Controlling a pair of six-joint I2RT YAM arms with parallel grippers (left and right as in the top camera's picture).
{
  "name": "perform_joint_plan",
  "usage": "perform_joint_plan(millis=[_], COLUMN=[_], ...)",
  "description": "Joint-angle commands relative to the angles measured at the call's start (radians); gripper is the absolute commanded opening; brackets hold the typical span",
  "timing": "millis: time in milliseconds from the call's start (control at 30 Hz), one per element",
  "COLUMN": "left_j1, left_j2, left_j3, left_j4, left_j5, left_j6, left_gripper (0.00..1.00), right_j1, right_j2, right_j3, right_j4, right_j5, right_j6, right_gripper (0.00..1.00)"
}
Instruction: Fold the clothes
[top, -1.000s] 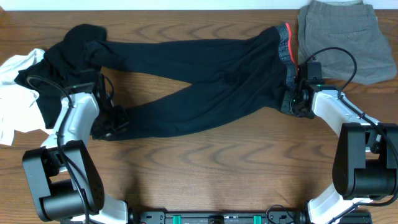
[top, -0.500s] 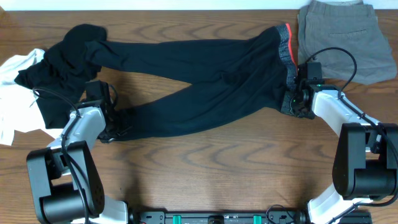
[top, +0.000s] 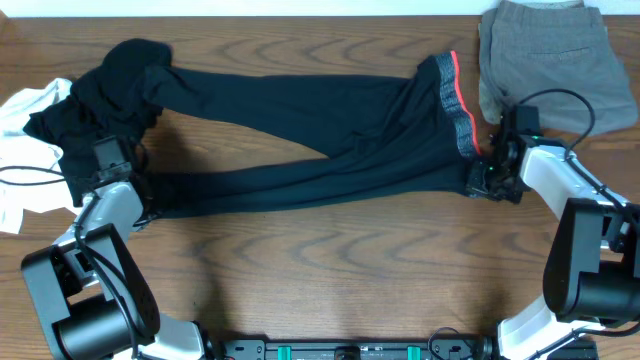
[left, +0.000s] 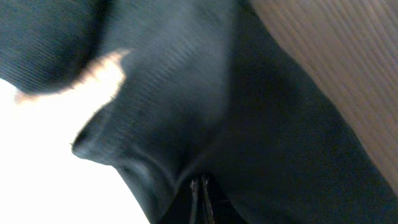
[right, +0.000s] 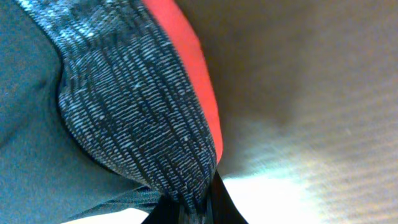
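The long black trousers (top: 300, 150) lie stretched across the table, legs to the left, the grey-and-coral waistband (top: 456, 105) at the right. My left gripper (top: 138, 208) is shut on the lower leg's cuff; the left wrist view shows black fabric (left: 261, 124) pinched at the fingers (left: 200, 202). My right gripper (top: 484, 180) is shut on the waistband's lower end; the right wrist view shows the waistband (right: 137, 118) clamped at the jaws (right: 196, 208). A plain black garment (top: 100, 105) and the white T-shirt (top: 25, 150) lie bunched at the left.
Grey-khaki shorts (top: 555, 60) with a back pocket lie at the back right, just beyond the waistband. Bare wooden table (top: 330, 270) runs along the front. Both arm bases stand at the front corners.
My left gripper has pulled the lower leg cuff leftward and my right gripper has pulled the waistband rightward. The trousers are stretched longer and flatter.
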Motion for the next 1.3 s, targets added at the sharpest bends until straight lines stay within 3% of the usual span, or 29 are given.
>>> perform_joint_plan(millis=[0,267,367,500,567,667,1033,1100,1200,1267], left_j1=[0.026,0.025,0.025,0.025,0.025,0.025,0.025,0.025,0.025,0.023], left_j2=[0.029,0.028,0.019,-0.019,-0.056,-0.129,-0.439,-0.459,-0.461,-0.453], left_j3=[-0.027,-0.026,-0.024,-0.006,0.014,0.037,0.043,0.042,0.042,0.042], left_j4=[0.014,-0.008,-0.018,-0.056,-0.101,-0.166,-0.257,-0.256,-0.257,-0.257], left_j5=[-0.058,-0.022,0.061,0.142,0.161,0.2,0.209,0.209,0.209,0.209], left_j6=[-0.019,-0.019,0.006,0.03,0.038,0.083,0.15,0.15,0.145,0.142], left_gripper=[0.06,0.06,0.07,0.32,0.47,0.57,0.74,0.75,0.75,0.75], right_j1=[-0.039,-0.044,-0.042,-0.042,-0.04,-0.032,0.008,0.015,0.031,0.045], right_j2=[0.016,0.011,-0.014,-0.079,-0.117,-0.17,-0.22,-0.211,-0.178,-0.139], right_j3=[-0.026,-0.007,0.027,0.114,0.158,0.207,0.237,0.237,0.237,0.237], right_j4=[-0.039,-0.15,-0.146,-0.166,-0.179,-0.196,-0.163,-0.102,0.053,0.176], right_j5=[0.064,-0.048,-0.097,-0.125,-0.125,-0.126,-0.123,-0.122,-0.112,-0.112], right_j6=[-0.003,-0.014,-0.055,-0.082,-0.092,-0.111,-0.14,-0.161,-0.179,-0.179], right_gripper=[0.03,0.01,0.08,0.24,0.37,0.54,0.66,0.67,0.54,0.2])
